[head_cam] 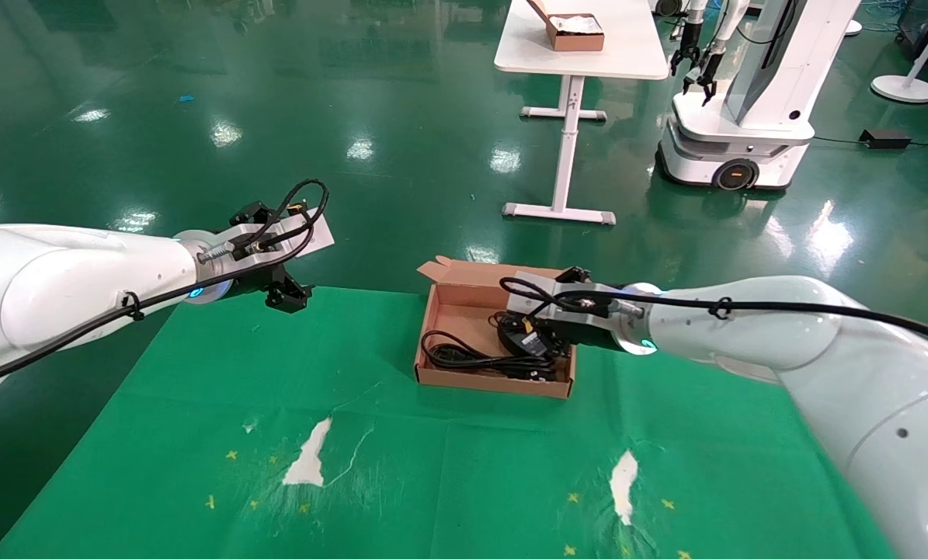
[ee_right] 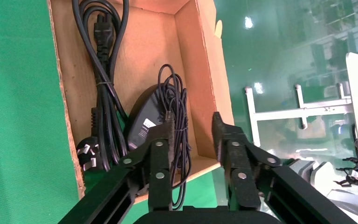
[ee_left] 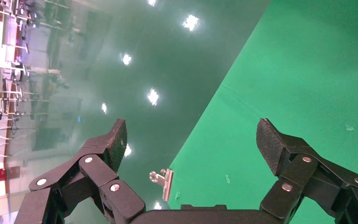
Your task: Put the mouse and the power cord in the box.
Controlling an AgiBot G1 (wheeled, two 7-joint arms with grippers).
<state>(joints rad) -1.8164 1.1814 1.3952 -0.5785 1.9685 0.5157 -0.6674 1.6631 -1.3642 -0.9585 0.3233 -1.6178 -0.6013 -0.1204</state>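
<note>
The box [head_cam: 464,310] sits on the green cloth near the table's far edge. The power cord [ee_right: 103,88] already lies coiled along the box's near side, with the mouse [ee_right: 142,119] and its thin cable beside it, so the task looks essentially done. The right gripper [ee_right: 193,133] hovers over the box's right end, fingers parted, holding nothing. The left gripper [ee_left: 191,140] hangs wide open, parked far left.

You had bright, even overhead light. The glossy green floor [head_cam: 401,116] threw back white glare spots in all three views. Shadows on the green cloth [head_cam: 277,373] were faint. The head view bent outward at its edges; distant background looked soft.
</note>
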